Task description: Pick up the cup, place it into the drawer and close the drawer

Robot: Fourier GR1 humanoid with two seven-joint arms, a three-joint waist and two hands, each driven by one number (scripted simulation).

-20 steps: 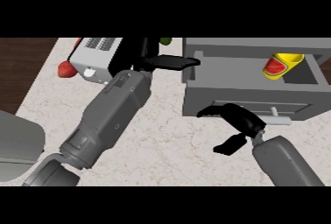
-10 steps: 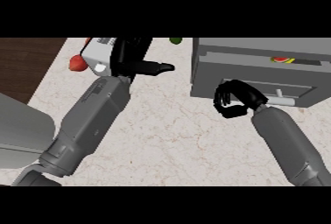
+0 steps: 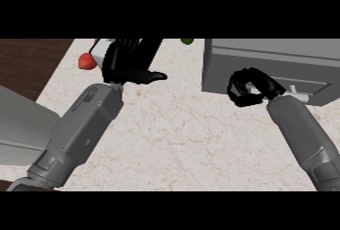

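The grey drawer unit [image 3: 279, 63] stands at the top right of the marble counter [image 3: 179, 134]. Its drawer front [image 3: 312, 87], with a pale handle [image 3: 297, 94], sits flush with the unit. The cup is not visible anywhere. My right hand [image 3: 249, 87] is right at the left part of the drawer front, fingers curled, with nothing seen in it. My left hand [image 3: 129, 63] is at the counter's far left, away from the drawer, with fingers straight and the thumb sticking out to the right.
A red object [image 3: 86, 61] and a white object [image 3: 100, 51] lie behind my left hand at the far left edge. A small green thing [image 3: 187, 41] sits at the back. Dark wooden floor [image 3: 26, 63] lies beyond the counter's left edge.
One second ago the drawer stood open with the yellow cup inside; now it is pushed in and the cup is hidden. My right hand moved up to the drawer front and curled tighter.
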